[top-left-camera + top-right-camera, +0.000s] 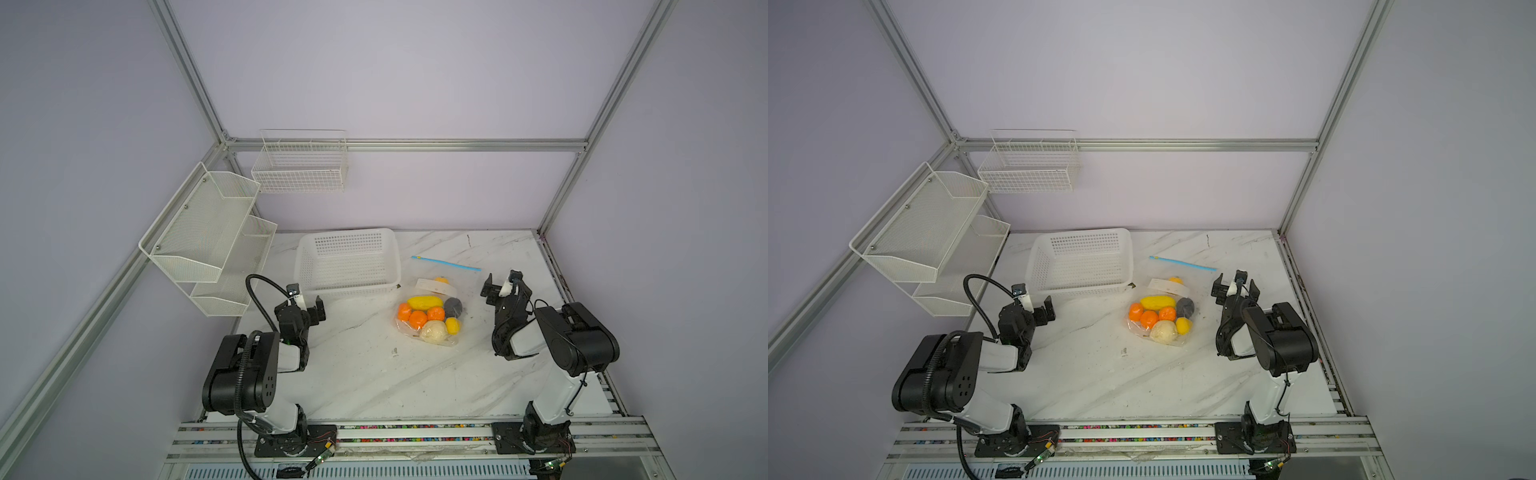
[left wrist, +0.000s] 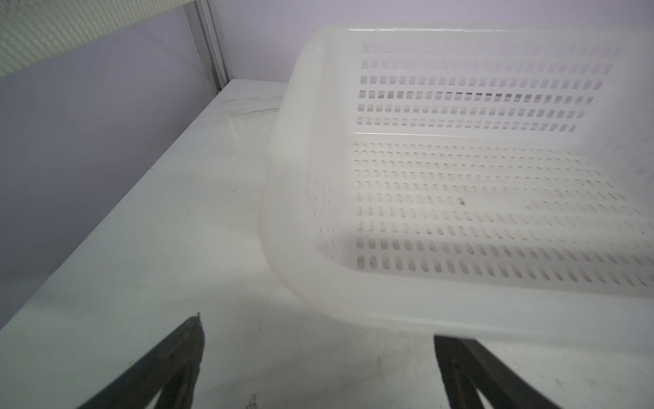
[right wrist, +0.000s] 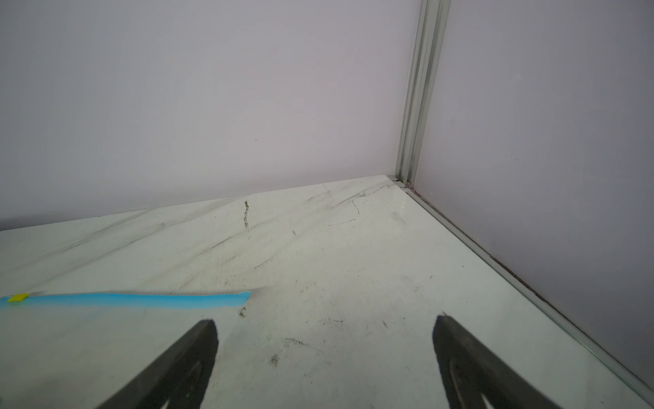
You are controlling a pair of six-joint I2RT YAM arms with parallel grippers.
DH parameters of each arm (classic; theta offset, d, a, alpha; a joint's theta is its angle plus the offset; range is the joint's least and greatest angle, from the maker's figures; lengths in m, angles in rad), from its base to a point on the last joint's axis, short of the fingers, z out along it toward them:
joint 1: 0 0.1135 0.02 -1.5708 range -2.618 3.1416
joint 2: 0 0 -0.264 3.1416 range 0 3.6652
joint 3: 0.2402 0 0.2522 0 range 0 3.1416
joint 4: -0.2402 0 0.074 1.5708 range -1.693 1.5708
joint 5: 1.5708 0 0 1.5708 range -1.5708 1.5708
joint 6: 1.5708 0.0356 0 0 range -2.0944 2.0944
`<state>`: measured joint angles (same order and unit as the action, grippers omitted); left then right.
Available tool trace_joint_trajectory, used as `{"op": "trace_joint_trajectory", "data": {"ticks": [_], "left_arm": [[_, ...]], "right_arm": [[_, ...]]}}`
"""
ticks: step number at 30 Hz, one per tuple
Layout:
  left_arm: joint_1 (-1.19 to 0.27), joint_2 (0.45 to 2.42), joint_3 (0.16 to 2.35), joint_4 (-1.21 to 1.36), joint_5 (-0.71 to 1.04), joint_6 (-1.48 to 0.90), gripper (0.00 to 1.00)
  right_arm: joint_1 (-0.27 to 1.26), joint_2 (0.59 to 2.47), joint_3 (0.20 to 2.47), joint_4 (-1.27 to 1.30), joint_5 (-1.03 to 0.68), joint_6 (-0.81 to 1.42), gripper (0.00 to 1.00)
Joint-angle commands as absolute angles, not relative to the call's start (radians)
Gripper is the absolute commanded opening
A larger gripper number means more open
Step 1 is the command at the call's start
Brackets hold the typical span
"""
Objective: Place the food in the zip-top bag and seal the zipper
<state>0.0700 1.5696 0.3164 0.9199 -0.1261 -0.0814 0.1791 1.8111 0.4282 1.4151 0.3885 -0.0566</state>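
The clear zip-top bag [image 1: 462, 286] [image 1: 1200, 286] lies flat on the marble table, right of centre. The food [image 1: 428, 318] [image 1: 1160, 318] is bunched inside its near end: orange, yellow, cream-white and dark grey pieces. The light-blue zipper [image 1: 446, 264] [image 1: 1183, 263] [image 3: 134, 300] runs along the far edge, its yellow slider [image 1: 419, 258] [image 3: 18, 297] at the left end. My right gripper [image 1: 502, 286] [image 1: 1233, 286] [image 3: 325, 320] is open just right of the bag, holding nothing. My left gripper [image 1: 307, 301] [image 1: 1038, 301] [image 2: 318, 331] is open near the basket's front left corner.
A white perforated basket [image 1: 348, 291] [image 2: 460, 311] stands behind and left of the bag, with nothing in it. A white mesh shelf [image 1: 208, 232] and a wire basket [image 1: 299, 166] hang on the left and back walls. Aluminium frame rails border the table.
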Motion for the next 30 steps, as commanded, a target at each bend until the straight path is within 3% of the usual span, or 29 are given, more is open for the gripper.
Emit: {"op": "trace_joint_trajectory", "data": {"ticks": [1,11,17,30], "left_arm": [[0.073,1.567,0.353,0.987,-0.114,-0.067,1.00],[0.072,1.577,0.367,0.971,-0.115,-0.066,1.00],[0.071,1.575,0.367,0.968,-0.115,-0.064,1.00],[0.069,1.561,0.358,0.971,-0.112,-0.061,1.00]], "right_arm": [[0.170,1.799,0.442,1.419,0.394,-0.041,0.97],[0.130,1.795,0.466,1.362,0.299,-0.020,0.97],[0.107,1.798,0.500,1.294,0.136,-0.050,0.97],[0.092,1.792,0.496,1.293,0.110,-0.043,0.97]]}}
